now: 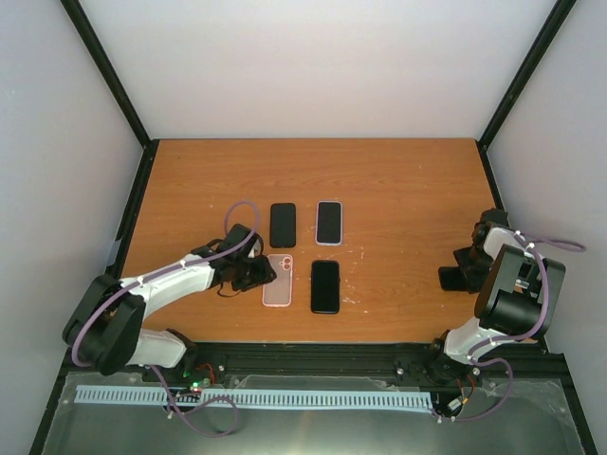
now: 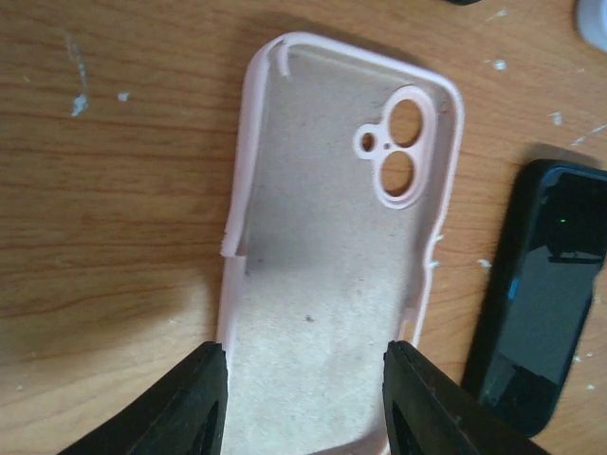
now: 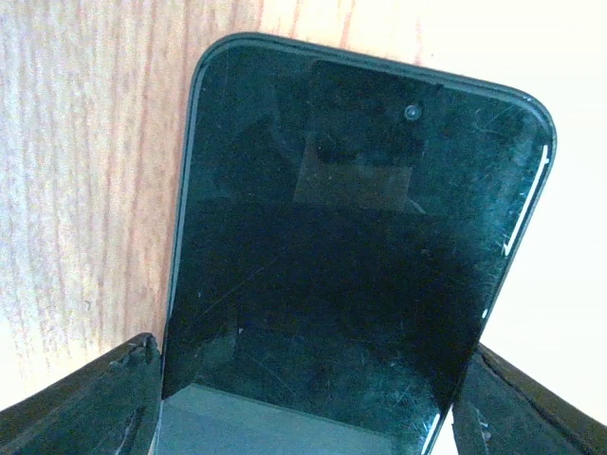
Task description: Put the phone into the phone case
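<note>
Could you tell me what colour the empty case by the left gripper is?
Pale pink case; left wrist view shows it best.

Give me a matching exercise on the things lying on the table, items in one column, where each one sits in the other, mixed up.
Items:
1. pink case
2. white-edged phone
3. black phone

Places:
a. far row, right
b. near row, right
c. near row, left, lying empty with its inside facing up

Pairs: 1-c, 2-a, 3-b
</note>
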Robot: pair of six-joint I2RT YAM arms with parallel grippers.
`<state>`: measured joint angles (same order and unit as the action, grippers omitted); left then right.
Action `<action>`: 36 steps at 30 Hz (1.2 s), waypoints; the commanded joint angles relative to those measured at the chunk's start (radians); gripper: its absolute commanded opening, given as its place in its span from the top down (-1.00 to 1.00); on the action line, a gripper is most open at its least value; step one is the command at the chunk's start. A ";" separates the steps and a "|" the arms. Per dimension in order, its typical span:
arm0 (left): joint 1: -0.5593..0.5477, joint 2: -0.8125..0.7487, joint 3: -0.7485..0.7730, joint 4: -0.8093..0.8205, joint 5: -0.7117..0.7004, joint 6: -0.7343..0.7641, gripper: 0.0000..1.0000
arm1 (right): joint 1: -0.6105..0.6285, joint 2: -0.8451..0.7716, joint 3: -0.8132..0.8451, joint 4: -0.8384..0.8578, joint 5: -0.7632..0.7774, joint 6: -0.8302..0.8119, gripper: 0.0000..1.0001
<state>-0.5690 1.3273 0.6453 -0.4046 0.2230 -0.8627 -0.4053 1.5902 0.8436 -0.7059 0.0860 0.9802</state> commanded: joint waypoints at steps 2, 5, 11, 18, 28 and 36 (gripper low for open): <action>0.009 0.051 -0.024 0.047 -0.015 0.033 0.09 | 0.005 0.031 -0.070 0.082 -0.079 -0.069 -0.45; 0.009 0.087 -0.025 0.065 -0.021 0.034 0.11 | 0.039 0.016 -0.071 0.083 -0.080 -0.103 -0.43; 0.009 0.109 -0.030 0.101 0.018 0.038 0.13 | 0.155 -0.031 -0.106 0.098 -0.066 -0.115 -0.40; 0.009 0.082 -0.099 0.235 0.223 -0.018 0.14 | 0.350 -0.044 -0.127 0.122 -0.046 -0.088 -0.38; 0.037 0.001 -0.085 0.268 0.241 -0.025 -0.11 | 0.609 -0.105 -0.105 0.127 -0.030 -0.063 -0.38; 0.214 -0.056 -0.110 0.286 0.330 0.018 -0.15 | 0.786 -0.182 -0.090 0.165 -0.058 -0.107 -0.35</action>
<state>-0.4133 1.3228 0.5339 -0.1448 0.5056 -0.8803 0.3103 1.4479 0.7444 -0.5621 0.0513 0.8948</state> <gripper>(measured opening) 0.573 0.678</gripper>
